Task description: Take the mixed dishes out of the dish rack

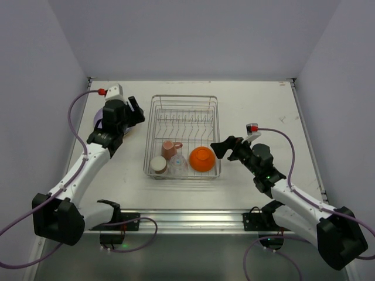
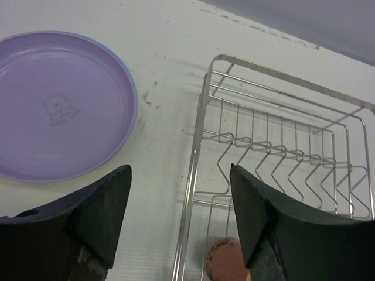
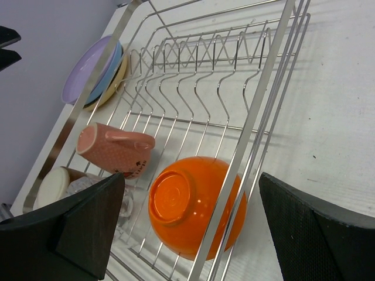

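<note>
Rack wire [image 3: 245, 134] across orange bowl [image 3: 187, 231]

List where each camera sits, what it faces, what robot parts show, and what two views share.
Top external: above and behind the bases, looking down on table and dish rack; both arms show.
Left wrist: left of the rack, facing lavender plate and rack; left gripper, open, shows.
Right wrist: right of the rack, facing orange bowl and pink mug; right gripper, open, shows.
Shared: both wrist views catch rack and lavender plate.
</note>
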